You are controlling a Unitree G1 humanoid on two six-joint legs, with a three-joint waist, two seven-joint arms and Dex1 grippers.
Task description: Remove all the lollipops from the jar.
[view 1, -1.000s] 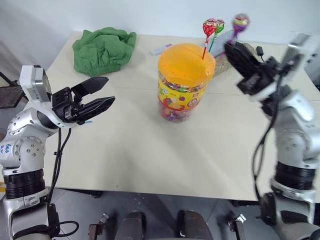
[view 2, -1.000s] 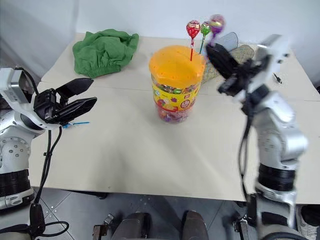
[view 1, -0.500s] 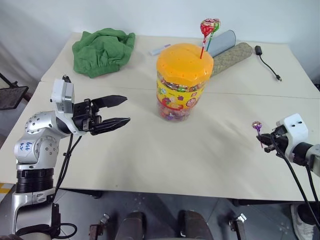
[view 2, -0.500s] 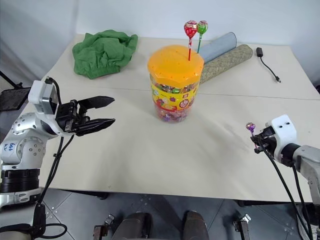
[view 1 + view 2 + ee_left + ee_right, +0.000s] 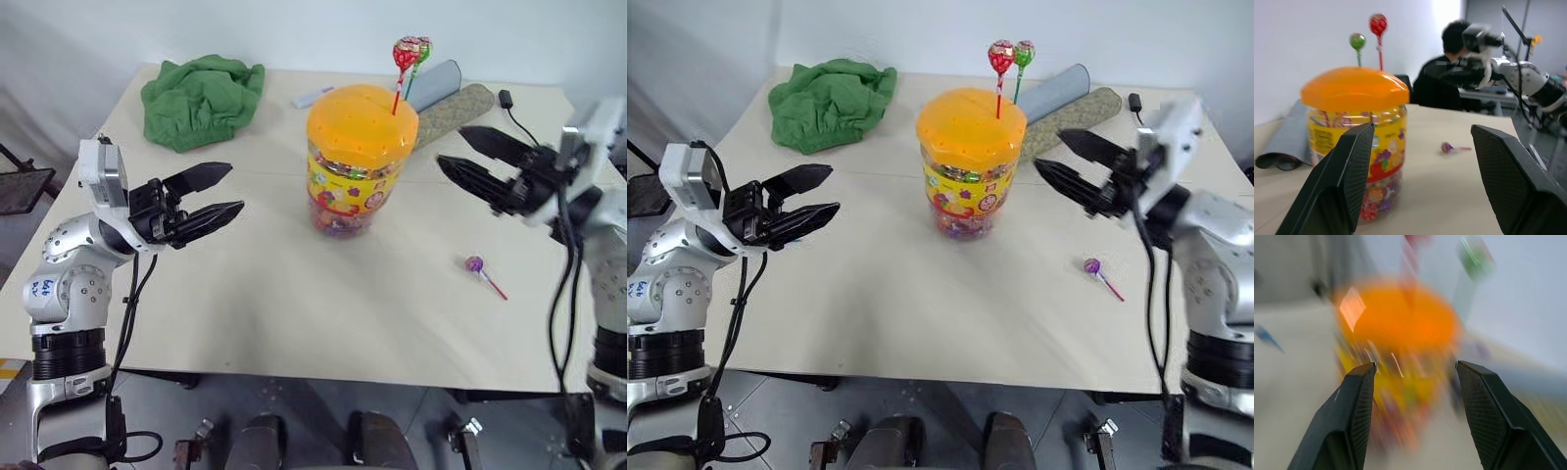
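On the table (image 5: 255,294), near the middle:
Jar (image 5: 360,162): stands up, orange lid on.
Red lollipop (image 5: 1001,57): stuck in the lid.
Green lollipop (image 5: 1023,53): just beside the red one.
Purple lollipop (image 5: 475,264): lies flat, right of the jar.
Left gripper (image 5: 223,193): left of the jar, jaws apart, holding nothing.
Right gripper (image 5: 458,149): right of the jar, jaws apart, holding nothing.
Green cloth (image 5: 201,96): behind the jar, far left corner.
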